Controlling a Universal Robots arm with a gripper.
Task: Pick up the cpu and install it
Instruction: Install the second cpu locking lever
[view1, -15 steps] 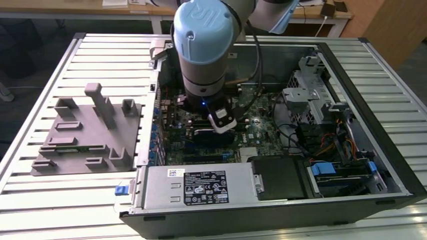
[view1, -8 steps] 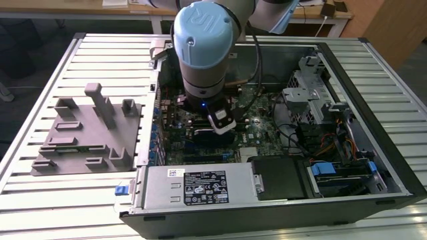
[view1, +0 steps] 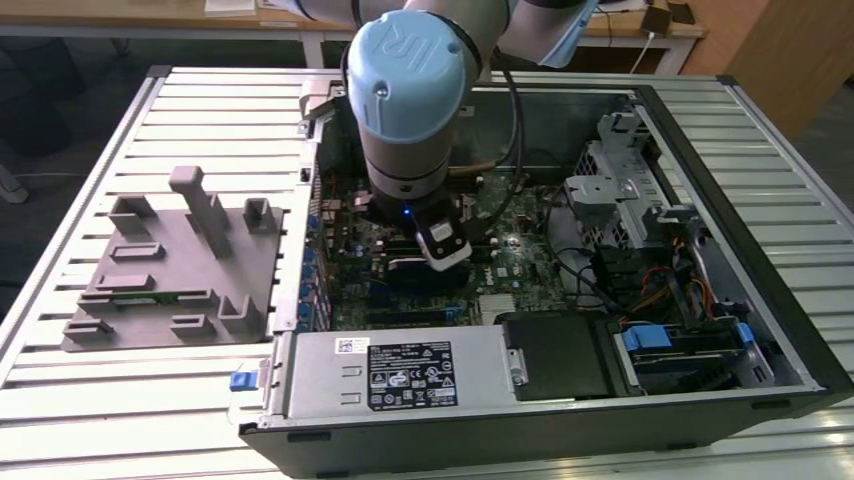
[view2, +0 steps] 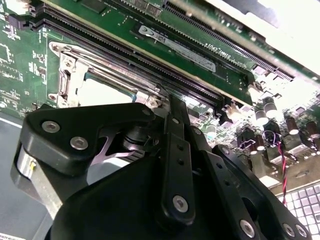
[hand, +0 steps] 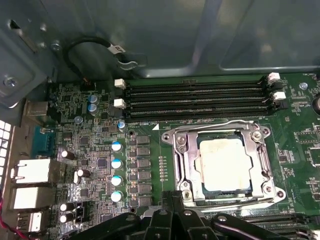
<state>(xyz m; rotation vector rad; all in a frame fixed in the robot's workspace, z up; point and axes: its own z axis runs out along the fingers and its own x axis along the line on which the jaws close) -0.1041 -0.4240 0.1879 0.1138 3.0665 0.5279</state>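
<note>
Inside the metal socket frame (hand: 222, 165) on the motherboard (hand: 150, 160) lies the cpu (hand: 223, 163), flat, its pale silvery top facing up, the frame's rails around all four of its edges in the first wrist view. In the second wrist view a part of the same pale top (view2: 102, 92) shows past the black linkage of the gripper (view2: 170, 150). The gripper (hand: 172, 220) hangs just beside the socket frame, above the board, and holds nothing that I can see; its black links stand close together in both wrist views, and the fingers are shut. Beyond the socket frame run the long black memory slots (hand: 195, 100). In the exterior view the arm (view1: 407, 110) reaches down into the open computer case (view1: 774, 300). Well apart from the socket frame, outside the case on the slatted table (view1: 80, 180), lies a grey plastic block (view1: 174, 265) with upright posts.
</note>
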